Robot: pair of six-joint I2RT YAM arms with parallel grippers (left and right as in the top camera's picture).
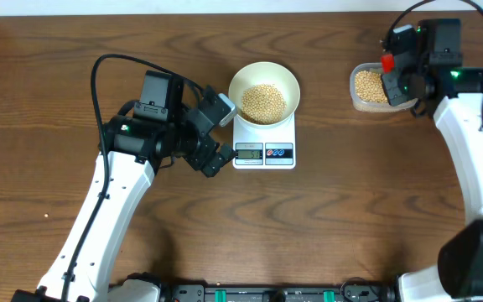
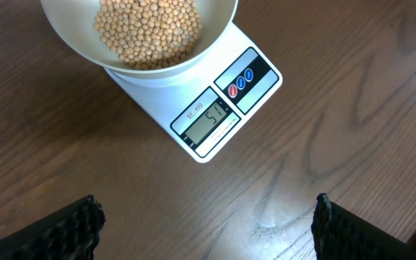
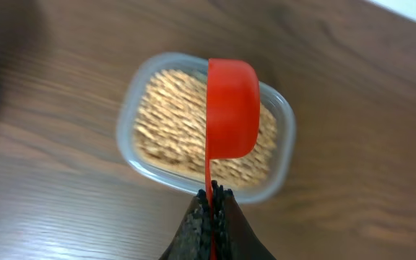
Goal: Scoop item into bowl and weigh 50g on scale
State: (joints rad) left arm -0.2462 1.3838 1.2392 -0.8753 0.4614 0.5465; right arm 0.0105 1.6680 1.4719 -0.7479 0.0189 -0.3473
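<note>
Beans (image 1: 263,102) in one bowl (image 1: 243,80), one tub (image 1: 355,91)

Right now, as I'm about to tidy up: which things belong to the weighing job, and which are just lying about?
Belongs to the job: beans, white bowl, scale, clear tub, red scoop held by the right gripper, open left gripper.
Just there: wooden table, black cable.
</note>
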